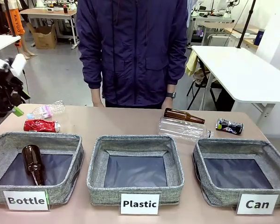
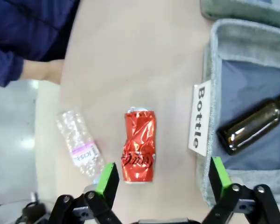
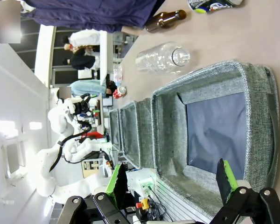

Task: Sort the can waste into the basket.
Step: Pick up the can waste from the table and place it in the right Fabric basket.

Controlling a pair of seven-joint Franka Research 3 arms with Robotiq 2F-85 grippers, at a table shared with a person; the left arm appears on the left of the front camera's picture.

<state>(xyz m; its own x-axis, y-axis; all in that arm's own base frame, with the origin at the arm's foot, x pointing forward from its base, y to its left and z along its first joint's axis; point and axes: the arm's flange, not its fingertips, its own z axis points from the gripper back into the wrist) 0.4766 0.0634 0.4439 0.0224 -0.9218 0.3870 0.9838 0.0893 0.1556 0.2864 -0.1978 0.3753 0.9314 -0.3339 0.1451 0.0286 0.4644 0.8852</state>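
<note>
A crushed red can [image 1: 41, 125] lies on the table at the far left, behind the "Bottle" bin. In the left wrist view this red can [image 2: 139, 151] sits just ahead of my left gripper [image 2: 163, 179], whose jaws are open and hold nothing. From the front, the left gripper [image 1: 16, 109] hangs at the table's left edge. A dark crushed can [image 1: 229, 126] lies at the far right, behind the grey "Can" basket [image 1: 233, 144]. My right gripper [image 3: 172, 179] hovers open, clear of that basket [image 3: 210, 74]. The dark can [image 3: 214, 4] lies beyond it.
The "Bottle" bin [image 1: 4, 140] holds a brown bottle [image 1: 32, 163]; the "Plastic" bin [image 1: 135, 141] stands in the middle. A clear bottle [image 1: 184, 129] and a brown bottle [image 1: 183, 115] lie right of centre. A small plastic bottle [image 1: 46, 110] lies by the red can. A person stands at the far side.
</note>
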